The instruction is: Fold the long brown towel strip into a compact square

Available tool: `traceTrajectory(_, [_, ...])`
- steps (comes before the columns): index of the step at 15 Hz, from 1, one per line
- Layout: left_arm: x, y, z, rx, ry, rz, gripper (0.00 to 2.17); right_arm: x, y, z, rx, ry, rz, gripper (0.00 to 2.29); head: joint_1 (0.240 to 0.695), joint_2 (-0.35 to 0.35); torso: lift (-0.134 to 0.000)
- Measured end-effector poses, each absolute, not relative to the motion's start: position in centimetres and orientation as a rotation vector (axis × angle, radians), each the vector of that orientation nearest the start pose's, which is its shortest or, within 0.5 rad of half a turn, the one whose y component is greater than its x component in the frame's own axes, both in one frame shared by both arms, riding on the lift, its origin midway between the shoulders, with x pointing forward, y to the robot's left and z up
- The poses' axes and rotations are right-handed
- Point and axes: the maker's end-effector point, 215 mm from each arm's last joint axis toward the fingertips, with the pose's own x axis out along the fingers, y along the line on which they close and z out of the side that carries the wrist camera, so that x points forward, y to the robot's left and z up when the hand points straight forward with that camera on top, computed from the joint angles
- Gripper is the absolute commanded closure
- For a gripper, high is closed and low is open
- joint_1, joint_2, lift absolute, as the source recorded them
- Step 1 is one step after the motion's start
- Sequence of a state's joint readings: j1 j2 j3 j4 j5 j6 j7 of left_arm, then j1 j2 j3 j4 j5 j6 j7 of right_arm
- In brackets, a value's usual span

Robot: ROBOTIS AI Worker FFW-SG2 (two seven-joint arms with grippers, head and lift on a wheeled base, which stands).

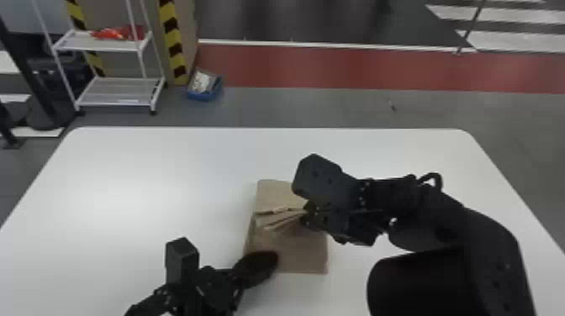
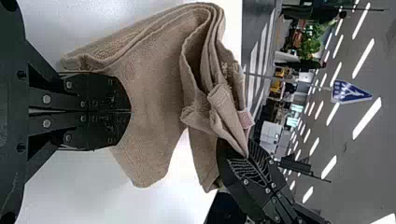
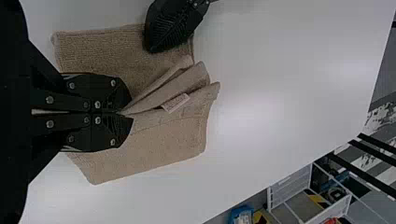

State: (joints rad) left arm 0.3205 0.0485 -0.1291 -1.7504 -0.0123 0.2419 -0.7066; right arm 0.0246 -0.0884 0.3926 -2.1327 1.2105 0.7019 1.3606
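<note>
The brown towel strip (image 1: pixel 302 254) is lying folded on the white worktop (image 1: pixel 126 168), and the right gripper (image 1: pixel 309 214) is holding its raised middle folds. The left gripper (image 1: pixel 269 262), its fingers closed together, is at the towel's near left part.

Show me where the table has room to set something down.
The white table is bare along its far edge, and on the left, between edge and towel, beyond the left gripper. Crowded: the towel, pinched by the right gripper, near the left gripper, and the right side, below the right arm.
</note>
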Motion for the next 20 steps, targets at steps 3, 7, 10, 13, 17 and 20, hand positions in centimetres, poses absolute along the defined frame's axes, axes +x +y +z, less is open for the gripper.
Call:
traceTrajectory(3, [39.8,3.5,-47.3,-0.094,0.391,-0.832,2.15,43.3,-7.4,-36.7,-0.895,0.638,0.903,1.3,0.695,-0.055,-0.125])
traceTrajectory(7, [39.7,3.4,-47.3,-0.095,0.392,-0.833,2.15,42.7,-6.4,-36.9,-0.899,0.634,0.922,1.3,0.695,-0.042,-0.125])
traceTrajectory(10, [39.7,3.5,-47.3,-0.096,0.392,-0.832,2.15,42.3,-6.2,-37.3,-0.907,0.642,0.927,1.3,0.695,-0.038,-0.125])
traceTrajectory(13, [39.7,3.5,-47.3,-0.096,0.393,-0.832,2.15,41.8,-6.5,-37.9,-0.914,0.656,0.928,1.3,0.695,-0.042,-0.125])
traceTrajectory(17, [39.8,3.3,-47.2,-0.097,0.39,-0.835,2.15,41.1,-5.8,-38.5,-0.917,0.661,0.946,1.28,0.695,-0.037,-0.125])
traceTrajectory(20, [39.8,3.3,-47.2,-0.095,0.389,-0.835,2.15,40.8,-5.7,-38.8,-0.906,0.671,0.948,0.74,0.695,-0.033,-0.125])
